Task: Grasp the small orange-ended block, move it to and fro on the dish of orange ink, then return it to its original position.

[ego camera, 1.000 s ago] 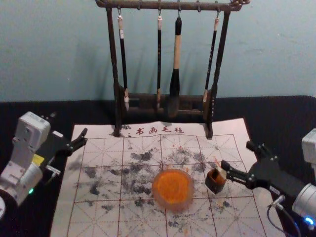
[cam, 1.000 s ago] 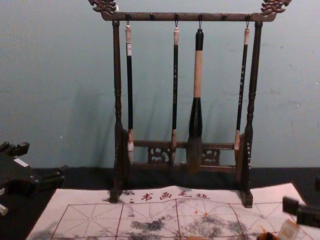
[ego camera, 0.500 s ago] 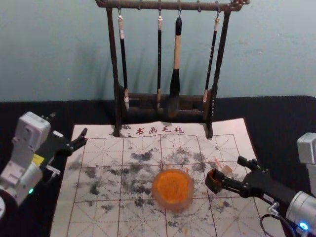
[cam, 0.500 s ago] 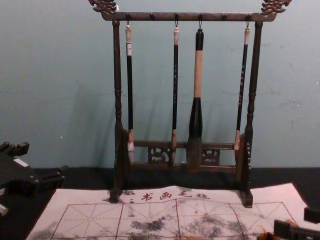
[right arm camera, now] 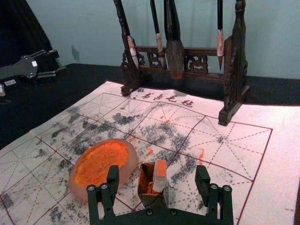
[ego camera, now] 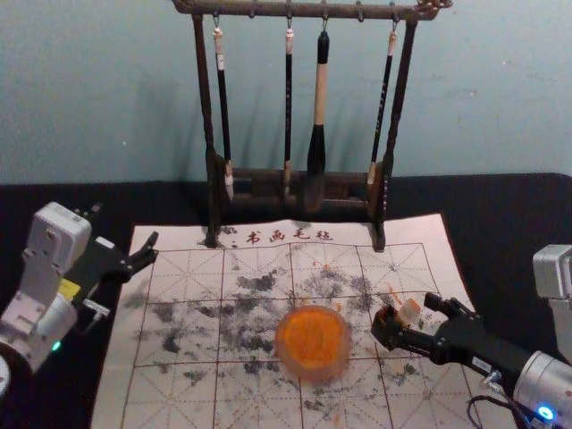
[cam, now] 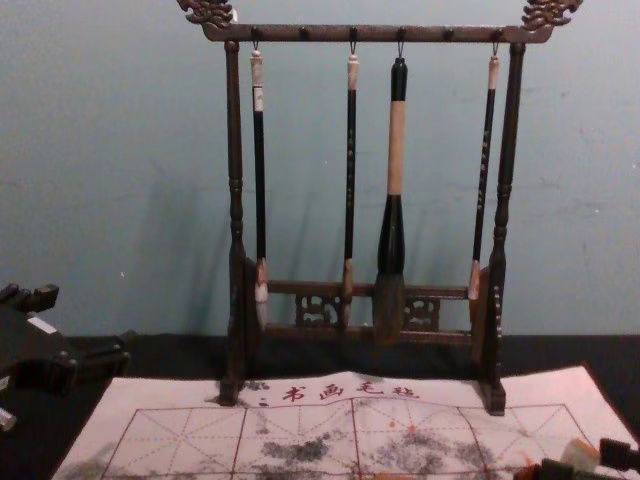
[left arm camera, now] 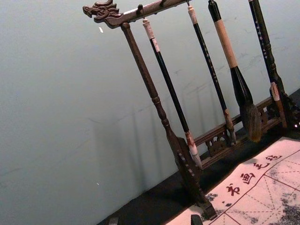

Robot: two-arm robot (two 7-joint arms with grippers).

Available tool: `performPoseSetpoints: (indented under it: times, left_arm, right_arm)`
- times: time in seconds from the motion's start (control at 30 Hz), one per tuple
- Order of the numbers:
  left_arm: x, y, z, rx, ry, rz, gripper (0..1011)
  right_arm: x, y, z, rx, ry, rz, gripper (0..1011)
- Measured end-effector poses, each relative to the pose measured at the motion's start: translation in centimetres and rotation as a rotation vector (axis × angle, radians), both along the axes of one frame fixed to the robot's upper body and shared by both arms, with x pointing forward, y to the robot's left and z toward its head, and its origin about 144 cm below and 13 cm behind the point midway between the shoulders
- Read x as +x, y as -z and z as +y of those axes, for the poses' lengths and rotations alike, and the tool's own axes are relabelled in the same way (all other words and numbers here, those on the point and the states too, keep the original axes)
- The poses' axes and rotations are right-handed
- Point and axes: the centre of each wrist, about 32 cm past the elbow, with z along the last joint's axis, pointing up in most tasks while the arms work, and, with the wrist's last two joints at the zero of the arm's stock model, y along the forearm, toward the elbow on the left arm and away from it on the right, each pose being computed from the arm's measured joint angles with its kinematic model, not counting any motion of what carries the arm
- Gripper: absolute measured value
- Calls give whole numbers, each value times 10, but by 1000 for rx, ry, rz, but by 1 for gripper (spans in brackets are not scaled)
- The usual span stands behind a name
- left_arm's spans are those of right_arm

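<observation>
In the head view, you see the dish [ego camera: 312,337] holding orange ink, right of it a small dark cup [ego camera: 384,337]; your right pincer [ego camera: 412,316] is spread there. Your parked left pincer [ego camera: 125,225] gapes over the bench [ego camera: 54,204].

In the right wrist view, the orange-ended block [right arm camera: 160,176] overlaps the cup's mouth, between your widely parted, unloaded fingers [right arm camera: 112,176].

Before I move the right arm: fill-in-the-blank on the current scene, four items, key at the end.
1. The gripper at the block belongs to the robot's ____ arm.
2. Its jaws stand ____, with a gap on each side of the block.
3. The ink in the round dish is coloured ____.
4. From the rack hang ____ brushes.

Missing words: right; open; orange; four.
</observation>
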Motion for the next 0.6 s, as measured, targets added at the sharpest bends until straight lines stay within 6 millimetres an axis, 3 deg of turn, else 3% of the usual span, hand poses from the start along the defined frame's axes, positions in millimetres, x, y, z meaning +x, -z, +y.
performPoseSetpoints:
  times: [0.6]
  left_arm:
    - [0, 0, 0, 0, 0, 0, 1001]
  right_arm:
    - [0, 2, 1, 6, -2, 15, 1002]
